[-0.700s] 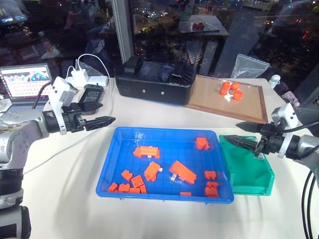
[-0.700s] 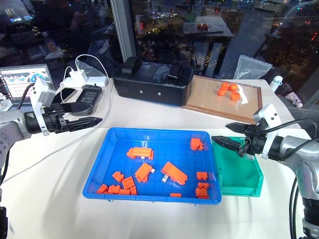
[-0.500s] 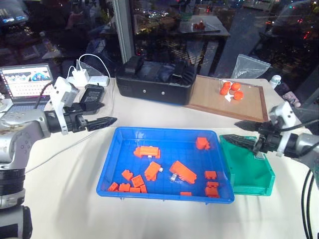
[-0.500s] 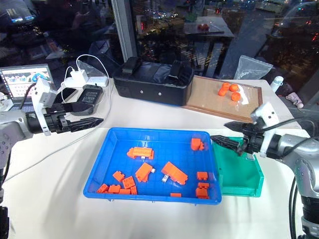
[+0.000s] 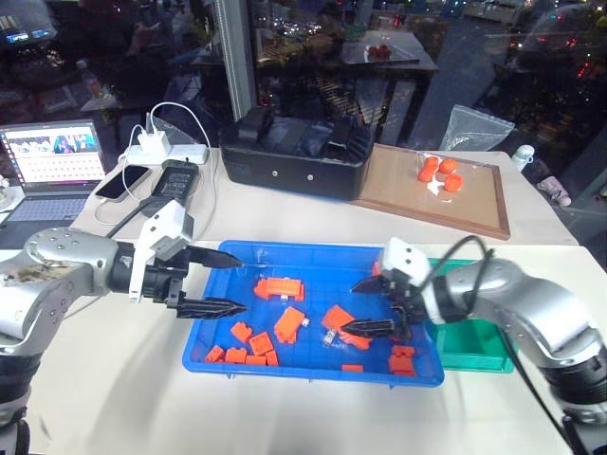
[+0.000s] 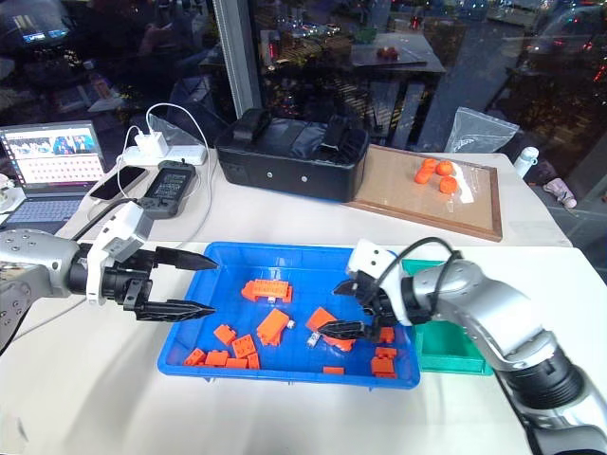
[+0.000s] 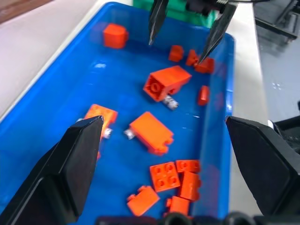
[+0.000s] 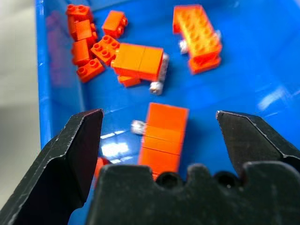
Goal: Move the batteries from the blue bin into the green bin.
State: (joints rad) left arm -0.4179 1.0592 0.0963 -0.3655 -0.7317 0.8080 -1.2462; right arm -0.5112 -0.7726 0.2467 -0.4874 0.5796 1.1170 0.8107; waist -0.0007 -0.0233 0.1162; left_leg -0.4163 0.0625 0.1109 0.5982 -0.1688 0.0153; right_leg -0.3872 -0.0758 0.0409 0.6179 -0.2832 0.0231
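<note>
On the white desk (image 5: 114, 379), both hands, left hand (image 5: 213, 282) and right hand (image 5: 372, 305), hang open over the blue bin (image 5: 220, 318), poised to pick batteries (image 7: 171, 102) among bricks (image 5: 279, 288).

Both my arms reach fwd and bend inward, claws facing each other across the space in front of me. Left claw (image 5: 216, 282) points right and a bit down, fingers spread wide, one black tip higher than the other, nothing between them. Right claw (image 5: 368, 305) points left and tilts down more, fingers also wide apart and empty. My right forearm curves in w/ a black cable looping over the wrist.
</note>
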